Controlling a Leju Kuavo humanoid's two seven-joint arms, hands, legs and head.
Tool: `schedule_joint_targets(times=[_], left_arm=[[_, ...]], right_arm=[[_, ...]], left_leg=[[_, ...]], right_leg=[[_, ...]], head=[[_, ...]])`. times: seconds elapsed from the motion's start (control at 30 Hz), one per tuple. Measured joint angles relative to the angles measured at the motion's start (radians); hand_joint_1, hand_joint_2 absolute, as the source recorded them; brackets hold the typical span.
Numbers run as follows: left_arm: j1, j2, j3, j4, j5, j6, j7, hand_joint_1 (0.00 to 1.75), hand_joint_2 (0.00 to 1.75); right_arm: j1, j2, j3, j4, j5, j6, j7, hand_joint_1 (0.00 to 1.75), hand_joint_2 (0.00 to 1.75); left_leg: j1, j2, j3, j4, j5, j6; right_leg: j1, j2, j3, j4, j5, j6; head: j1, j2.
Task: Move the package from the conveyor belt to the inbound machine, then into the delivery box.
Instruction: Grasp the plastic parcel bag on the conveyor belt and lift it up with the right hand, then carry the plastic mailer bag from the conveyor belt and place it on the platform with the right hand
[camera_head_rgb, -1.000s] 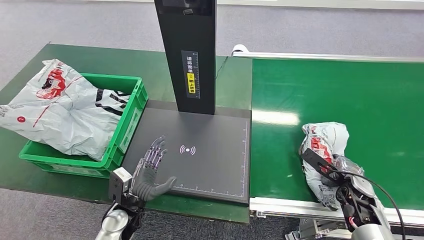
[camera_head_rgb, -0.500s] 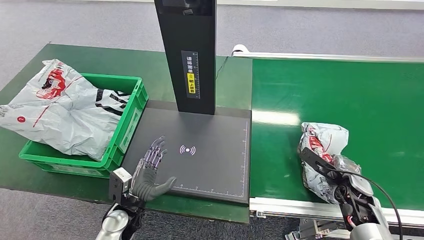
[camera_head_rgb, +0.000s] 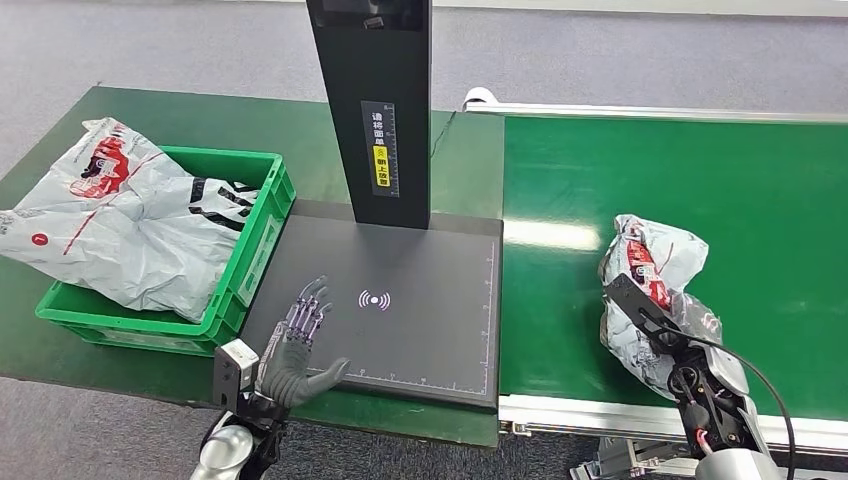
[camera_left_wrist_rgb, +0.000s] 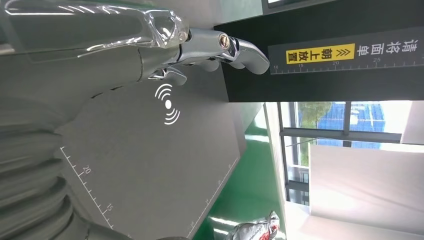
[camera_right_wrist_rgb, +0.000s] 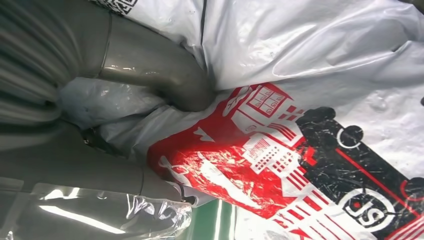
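Package (camera_head_rgb: 650, 300) lifted up-belt — right hand (camera_head_rgb: 668, 352) fingers clamp it | left hand (camera_head_rgb: 295, 345) fingers spread

Bright even overhead light, white glare on conveyor belt (camera_head_rgb: 548, 235), soft shadows, sharp focus

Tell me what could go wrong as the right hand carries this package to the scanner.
The right hand grips loose, slippery plastic on the package, so the bag may slip or sag during the lift. The left hand hovers open over the scanner plate, so the package could bump it when set down.
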Motion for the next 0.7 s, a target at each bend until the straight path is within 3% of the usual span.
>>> schedule_joint_targets(times=[0.17,0.5,0.7], left_arm=[[0.002,0.003,0.0,-0.003,0.004,0.002,0.0,0.0,1.75],[0.017,0.004,0.0,-0.025,0.022,0.03,-0.021,0.0,1.75],[0.017,0.003,0.0,-0.025,0.023,0.032,-0.027,0.0,1.75]], right_arm=[[0.011,0.008,-0.019,-0.035,-0.073,-0.076,-0.067,1.75,1.75],[0.082,0.069,-0.062,-0.327,-0.404,-0.252,-0.389,1.75,1.75],[0.119,0.101,-0.061,-0.452,-0.433,-0.256,-0.419,1.75,1.75]], left_leg=[[0.0,0.0,0.0,0.0,0.0,0.0],[0.0,0.0,-0.001,0.0,0.0,0.0],[0.0,0.0,-0.001,0.0,0.0,0.0]], right_leg=[[0.0,0.0,0.0,0.0,0.0,0.0],[0.0,0.0,-0.001,0.0,0.0,0.0],[0.0,0.0,-0.001,0.0,0.0,0.0]], head=[[0.0,0.0],[0.0,0.0],[0.0,0.0]])
